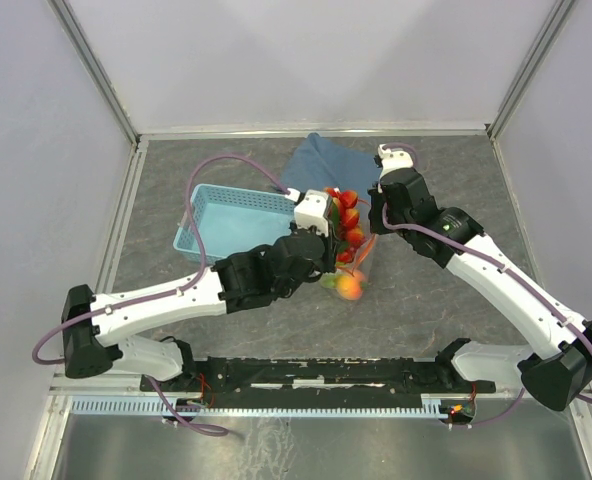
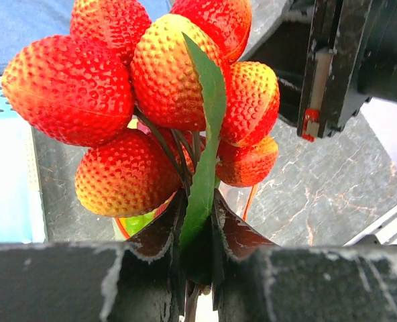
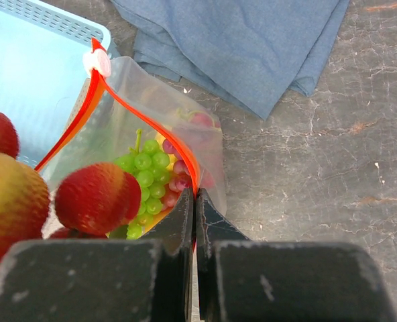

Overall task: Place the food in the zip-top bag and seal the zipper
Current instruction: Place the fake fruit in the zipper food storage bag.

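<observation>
My left gripper (image 2: 198,204) is shut on the green leaf and stem of a bunch of red-orange lychees (image 2: 151,100), held over the bag's open mouth; in the top view the left gripper (image 1: 326,240) sits beside the bunch (image 1: 349,222). My right gripper (image 3: 196,196) is shut on the red-orange zipper strip (image 3: 145,121) of the clear zip-top bag (image 3: 128,100), holding the mouth open. The white slider (image 3: 98,62) is at the strip's far end. Green grapes (image 3: 143,178) and dark red grapes (image 3: 182,181) lie inside. A peach (image 1: 348,288) shows in the bag's bottom.
The light blue basket (image 1: 231,215) stands just left of the bag and shows in the right wrist view (image 3: 31,74). A folded blue cloth (image 1: 321,160) lies behind the bag, and shows in the right wrist view (image 3: 252,47). The two arms are close together over the bag.
</observation>
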